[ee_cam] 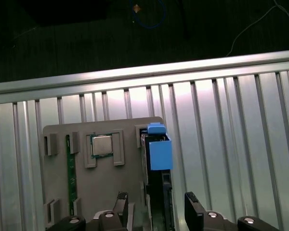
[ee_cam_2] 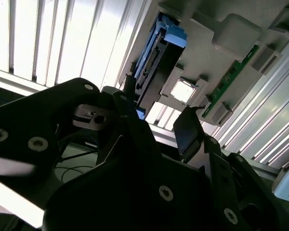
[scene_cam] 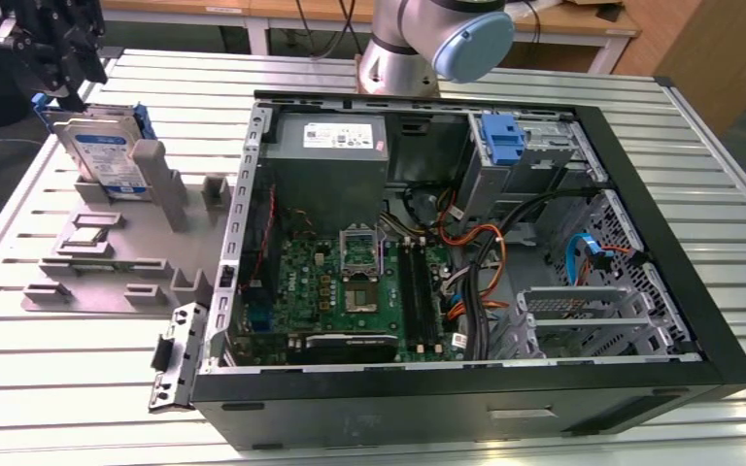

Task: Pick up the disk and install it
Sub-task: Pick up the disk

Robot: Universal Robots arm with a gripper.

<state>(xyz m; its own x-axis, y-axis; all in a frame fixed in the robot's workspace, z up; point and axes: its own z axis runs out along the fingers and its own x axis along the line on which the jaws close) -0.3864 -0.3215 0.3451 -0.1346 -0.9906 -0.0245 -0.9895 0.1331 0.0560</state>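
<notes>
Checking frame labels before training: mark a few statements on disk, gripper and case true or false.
The disk stands on edge in the grey fixture, outside the PC case. True.
The gripper is shut on the disk. False: it is open, a finger either side of the disk.
A square chip sits in the fixture beside the disk. True.
The PC case is closed. False: it is open, motherboard exposed.

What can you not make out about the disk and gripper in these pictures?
- Disk lower part: exterior view, hidden by the grey holder.
- Gripper body: first wrist view, cut off by the picture's edge.
- Disk's label side: first wrist view, turned edge-on.
</notes>
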